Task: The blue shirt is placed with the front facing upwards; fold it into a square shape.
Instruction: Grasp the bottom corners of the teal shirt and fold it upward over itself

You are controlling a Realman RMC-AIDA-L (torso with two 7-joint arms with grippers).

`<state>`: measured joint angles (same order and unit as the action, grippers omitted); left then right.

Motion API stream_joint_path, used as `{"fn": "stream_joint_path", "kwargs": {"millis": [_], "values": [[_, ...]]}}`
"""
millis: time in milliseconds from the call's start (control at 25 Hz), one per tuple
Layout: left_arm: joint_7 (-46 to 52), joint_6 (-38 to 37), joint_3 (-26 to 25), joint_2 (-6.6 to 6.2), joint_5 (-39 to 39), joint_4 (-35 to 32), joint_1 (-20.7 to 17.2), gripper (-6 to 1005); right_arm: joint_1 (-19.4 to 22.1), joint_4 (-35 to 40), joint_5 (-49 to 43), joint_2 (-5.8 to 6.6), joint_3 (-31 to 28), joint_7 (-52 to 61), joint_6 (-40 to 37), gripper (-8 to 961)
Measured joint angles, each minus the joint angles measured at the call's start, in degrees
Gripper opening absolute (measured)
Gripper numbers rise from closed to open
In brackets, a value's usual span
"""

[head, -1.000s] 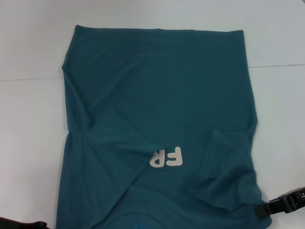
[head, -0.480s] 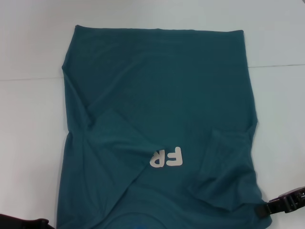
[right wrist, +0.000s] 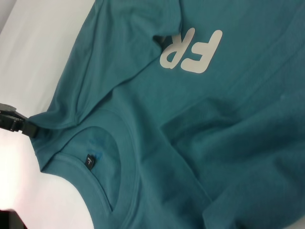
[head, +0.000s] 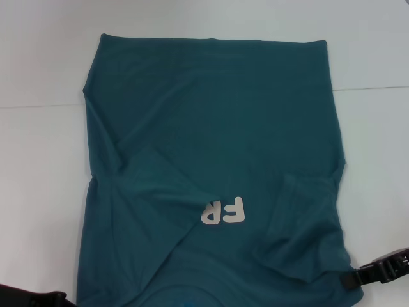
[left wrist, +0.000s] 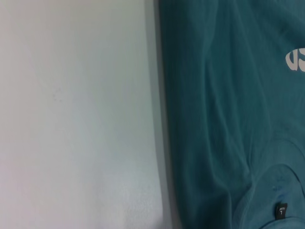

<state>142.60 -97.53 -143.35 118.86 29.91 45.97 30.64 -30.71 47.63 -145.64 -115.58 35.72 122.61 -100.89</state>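
Note:
The blue shirt (head: 211, 160) lies flat on the white table (head: 38, 166), collar toward me and both sleeves folded inward. The white letters "FR" (head: 223, 210) show upside down; the left fold covers the rest. Its collar and dark neck label (right wrist: 89, 161) appear in the right wrist view. My right gripper (head: 350, 280) sits low at the shirt's near right corner, tip against the cloth edge. My left gripper (head: 54, 298) peeks in at the near left corner. It also shows in the right wrist view, where the left gripper (right wrist: 29, 128) meets the shoulder edge.
A faint seam (head: 45, 105) crosses the table behind the shirt's middle. Bare white tabletop (left wrist: 71, 119) lies left of the shirt's edge, and more to the right (head: 383, 160) and beyond the hem.
Almost nothing differs. The left gripper shows slightly more at the bottom left corner; the shirt and the right gripper stay where they were.

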Motion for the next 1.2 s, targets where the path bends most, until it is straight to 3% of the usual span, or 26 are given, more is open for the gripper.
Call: {"fn": "stream_joint_path", "kwargs": {"millis": [720, 1200], "values": [[-1.1, -0.8, -0.4, 0.34, 1.7, 0.1, 0.6, 36, -0.2, 0.0, 1.9, 0.35, -0.1, -0.4, 0.1, 57], [-2.0, -1.2, -1.0, -0.56, 8.0, 0.5, 0.1, 36, 0.1, 0.0, 7.7, 1.32, -0.6, -1.1, -0.3, 53]]}}
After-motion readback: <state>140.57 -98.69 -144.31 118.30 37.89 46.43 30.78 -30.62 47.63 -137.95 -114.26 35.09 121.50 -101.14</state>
